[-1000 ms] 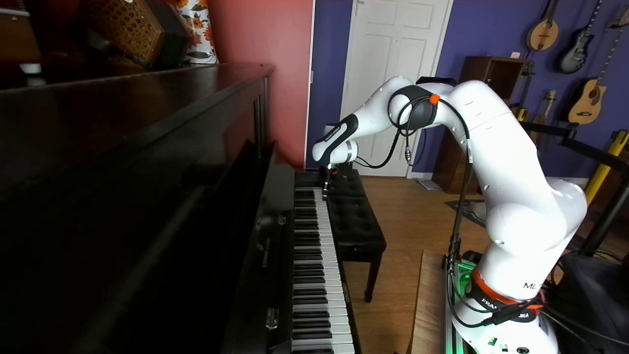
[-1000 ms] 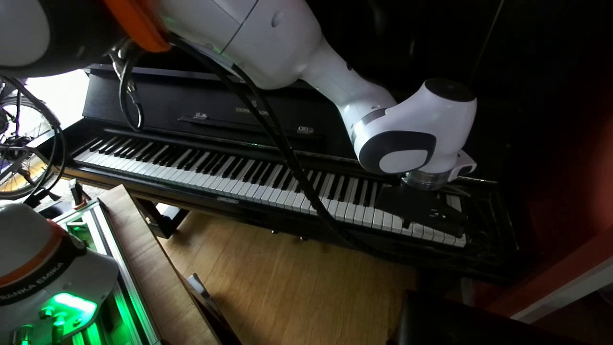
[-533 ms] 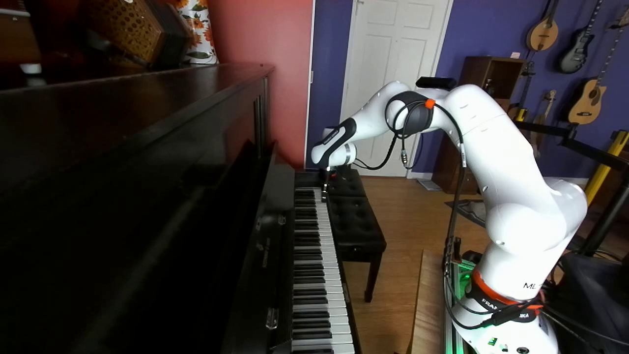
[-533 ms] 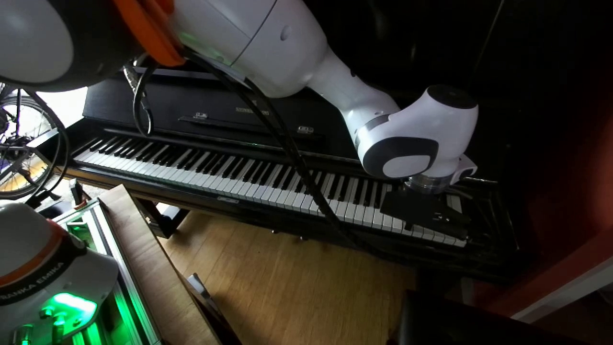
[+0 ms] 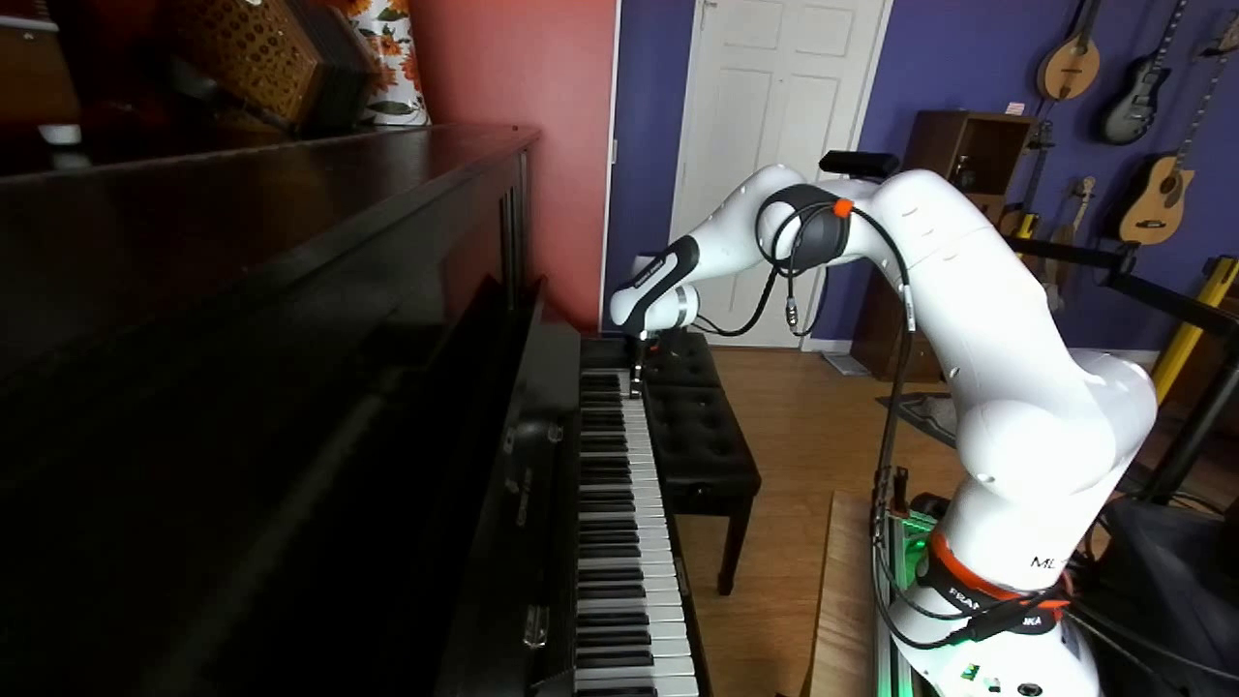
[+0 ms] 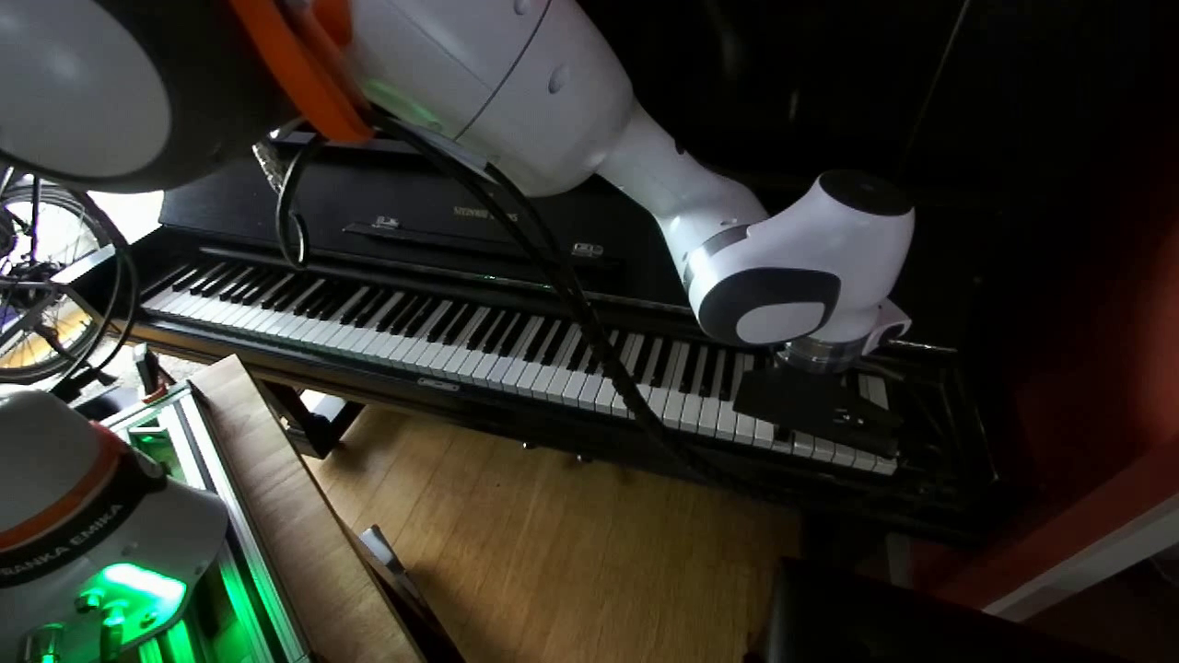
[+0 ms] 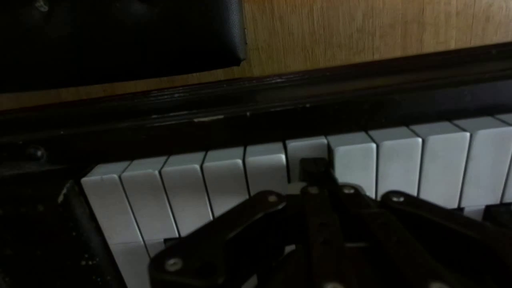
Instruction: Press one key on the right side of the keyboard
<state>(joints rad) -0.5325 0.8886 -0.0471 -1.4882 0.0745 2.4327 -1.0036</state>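
One white key (image 7: 306,149) sat low near the right end of the keyboard (image 6: 500,366)

The keyboard, a long row of white and black keys, lay beyond the long edge of the wooden tabletop (image 5: 840,581), a strip of wood floor (image 6: 553,534) between them. In the wrist view the lowered key was the sixth white one in from the end of the row, and its top sat below those of its neighbours. The tip of the gripper (image 7: 317,168) rested on it. The gripper's jaws were fully together, meeting in one dark tip, with nothing in their hold.

Behind the keys rose the dark upright piano (image 5: 319,319). In an exterior view a black tufted bench (image 5: 702,440) stood close alongside the right stretch of keys, off the tabletop's far corner, and the white arm (image 5: 987,290) reached from its base (image 5: 1026,658) past the same corner to the keyboard. The base stood by the tabletop edge away from the piano, next to metal rails (image 6: 238,525) partly lit green. Well apart from the tabletop's far edge were a white door (image 5: 774,116), a purple wall (image 5: 953,68) and an acoustic guitar (image 5: 1155,205) hung on it.
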